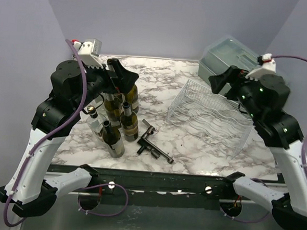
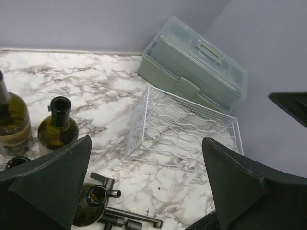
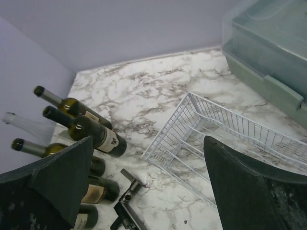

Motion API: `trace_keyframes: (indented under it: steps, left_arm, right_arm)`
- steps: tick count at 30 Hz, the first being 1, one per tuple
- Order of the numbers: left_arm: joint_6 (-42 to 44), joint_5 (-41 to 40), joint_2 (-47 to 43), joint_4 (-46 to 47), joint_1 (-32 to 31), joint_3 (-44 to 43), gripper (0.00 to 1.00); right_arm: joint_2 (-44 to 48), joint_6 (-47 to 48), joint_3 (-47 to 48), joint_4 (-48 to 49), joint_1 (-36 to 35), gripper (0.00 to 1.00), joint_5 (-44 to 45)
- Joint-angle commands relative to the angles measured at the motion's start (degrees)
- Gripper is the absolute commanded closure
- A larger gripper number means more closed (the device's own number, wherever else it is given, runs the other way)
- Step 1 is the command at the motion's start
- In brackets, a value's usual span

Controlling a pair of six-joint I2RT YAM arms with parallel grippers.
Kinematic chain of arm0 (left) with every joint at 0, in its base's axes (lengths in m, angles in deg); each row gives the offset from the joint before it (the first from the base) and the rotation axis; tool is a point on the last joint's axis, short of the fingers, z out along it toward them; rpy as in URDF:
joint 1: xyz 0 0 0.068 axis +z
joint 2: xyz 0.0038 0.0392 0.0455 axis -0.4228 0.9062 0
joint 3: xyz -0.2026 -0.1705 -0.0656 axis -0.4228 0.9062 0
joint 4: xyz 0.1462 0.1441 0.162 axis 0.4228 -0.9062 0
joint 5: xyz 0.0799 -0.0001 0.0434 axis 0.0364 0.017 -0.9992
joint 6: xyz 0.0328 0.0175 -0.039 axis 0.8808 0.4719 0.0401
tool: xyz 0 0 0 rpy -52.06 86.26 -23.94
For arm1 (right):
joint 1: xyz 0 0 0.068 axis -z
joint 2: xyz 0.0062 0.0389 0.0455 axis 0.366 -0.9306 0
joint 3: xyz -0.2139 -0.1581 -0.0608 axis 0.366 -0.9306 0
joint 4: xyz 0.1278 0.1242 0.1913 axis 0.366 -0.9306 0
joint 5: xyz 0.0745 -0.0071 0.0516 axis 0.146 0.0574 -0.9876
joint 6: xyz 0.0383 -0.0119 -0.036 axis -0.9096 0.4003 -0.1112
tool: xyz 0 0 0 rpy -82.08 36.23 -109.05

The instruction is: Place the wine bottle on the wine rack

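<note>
Several dark green wine bottles (image 1: 113, 138) stand upright in a cluster at the left of the marble table (image 1: 161, 74); they also show in the left wrist view (image 2: 57, 129) and the right wrist view (image 3: 88, 129). The silver wire wine rack (image 1: 211, 116) sits at the right with nothing in its cradles, and shows in the left wrist view (image 2: 184, 129) and the right wrist view (image 3: 216, 129). My left gripper (image 1: 125, 76) hangs open and empty above the bottles. My right gripper (image 1: 217, 82) is open and empty above the rack's far edge.
A translucent grey-green lidded plastic box (image 1: 227, 57) stands at the back right behind the rack. A dark metal tool with cross handles (image 1: 154, 146) lies to the right of the bottles. Purple walls enclose the table at the back and sides.
</note>
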Motion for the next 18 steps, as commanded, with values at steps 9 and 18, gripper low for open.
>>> trace_keyframes:
  steps: [9,18]
  left_arm:
    - [0.3,-7.0,-2.8,-0.7,-0.3,0.8,0.01]
    - [0.3,-6.9,-4.1,-2.8,-0.3,2.4,0.01]
  right_arm:
    - [8.0,3.6,-9.6,6.1,0.2,0.0,-19.1]
    - [3.1,1.6,-14.8,10.4,-0.4,0.0,-33.9]
